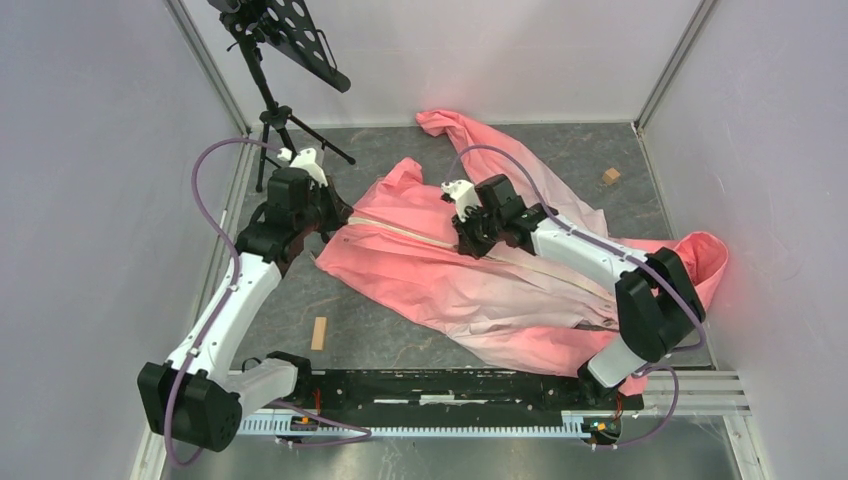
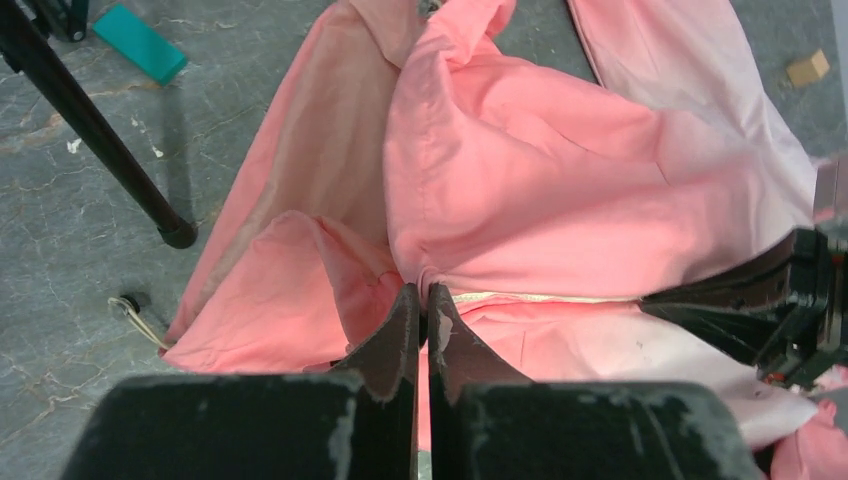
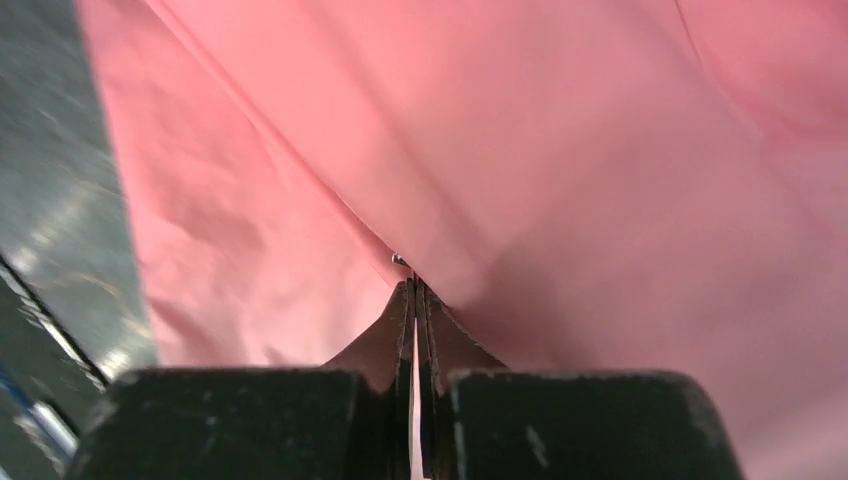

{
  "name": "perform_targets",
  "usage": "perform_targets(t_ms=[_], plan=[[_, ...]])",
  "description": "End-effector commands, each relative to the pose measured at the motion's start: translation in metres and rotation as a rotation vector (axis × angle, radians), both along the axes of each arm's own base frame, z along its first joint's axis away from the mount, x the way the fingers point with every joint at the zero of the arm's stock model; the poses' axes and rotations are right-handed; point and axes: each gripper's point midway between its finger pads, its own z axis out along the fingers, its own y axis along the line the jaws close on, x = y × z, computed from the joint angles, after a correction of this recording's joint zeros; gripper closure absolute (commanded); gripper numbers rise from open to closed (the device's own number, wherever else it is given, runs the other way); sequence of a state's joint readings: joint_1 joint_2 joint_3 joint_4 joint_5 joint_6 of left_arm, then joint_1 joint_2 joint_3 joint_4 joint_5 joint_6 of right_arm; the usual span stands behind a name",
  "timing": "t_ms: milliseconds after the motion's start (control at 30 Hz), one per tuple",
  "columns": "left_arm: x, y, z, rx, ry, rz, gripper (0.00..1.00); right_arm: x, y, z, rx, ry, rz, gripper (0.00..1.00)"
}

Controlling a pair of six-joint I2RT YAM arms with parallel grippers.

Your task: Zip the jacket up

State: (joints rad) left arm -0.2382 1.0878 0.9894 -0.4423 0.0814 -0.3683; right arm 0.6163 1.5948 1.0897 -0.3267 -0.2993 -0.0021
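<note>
Jacket: large salmon-pink thin fabric jacket lying spread on the grey surface, its pale zipper running diagonally.
Left end effector: clenched on fabric at the zipper's end, likely anchoring it taut.
Right end effector: clenched at the zipper line, apparently pinching the pull.

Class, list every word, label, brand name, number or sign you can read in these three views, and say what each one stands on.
No readable text shows in any view.
jacket: plain pink fabric, no label or print showing.
black stand: no marking visible.
wooden block: blank.
teal block: blank.
</note>
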Motion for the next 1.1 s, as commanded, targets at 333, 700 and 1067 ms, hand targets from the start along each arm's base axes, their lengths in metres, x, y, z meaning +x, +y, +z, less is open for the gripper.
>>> perform_targets(t_ms=[333,700,1067], plan=[[0.034,0.018,0.020,0.165,-0.135,0.285,0.98,-0.021,-0.262,-0.021,-0.821,-0.025,-0.412,1.00],[0.015,0.043,0.007,0.349,-0.131,0.439,0.98,-0.064,-0.346,-0.015,-1.207,-0.220,-0.418,1.00],[0.011,0.032,0.010,0.464,-0.178,0.409,0.98,-0.087,-0.393,-0.017,-1.289,-0.339,-0.569,1.00]])
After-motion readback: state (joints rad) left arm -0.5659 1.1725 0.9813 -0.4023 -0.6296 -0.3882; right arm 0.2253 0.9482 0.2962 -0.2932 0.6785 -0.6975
